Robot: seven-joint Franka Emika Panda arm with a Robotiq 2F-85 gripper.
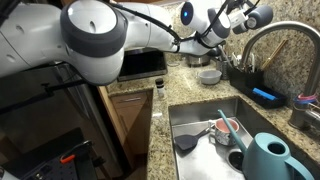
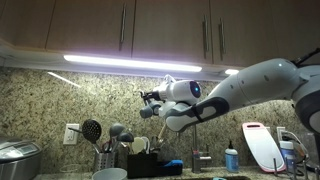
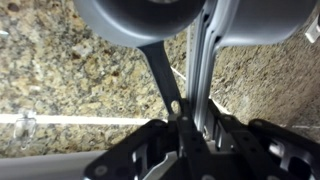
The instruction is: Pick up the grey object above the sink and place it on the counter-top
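One arm reached out over the sink (image 1: 176, 122), its pincer (image 2: 147, 104) raised high beside the granite wall and just under the lit strip (image 2: 140, 64) beneath the cabinets. Its jaws stood nearly shut, most likely on a held thing, though in the wrist view only blurred dark parts showed along the bottom edge. In an exterior view the tip was too small to read.

Close ahead of the pincer, the wrist view showed two rounded grey utensil heads (image 3: 150, 15) and a dark handle (image 3: 160, 75) with a hole at its end, all in front of the speckled wall (image 3: 60, 70).

The grey utensils, most likely the grey object (image 1: 197, 60), were right at the pincer, high above the counter, their handles running between its jaws.

The curved faucet (image 1: 262, 35) rose at the far side of the sink. Inside the basin lay a dark flat-headed utensil (image 1: 186, 143), and a teal watering can (image 1: 268, 158) stood at its near corner.

Several utensils stood head-up in a holder (image 2: 106, 158) against the wall, lower than the pincer.
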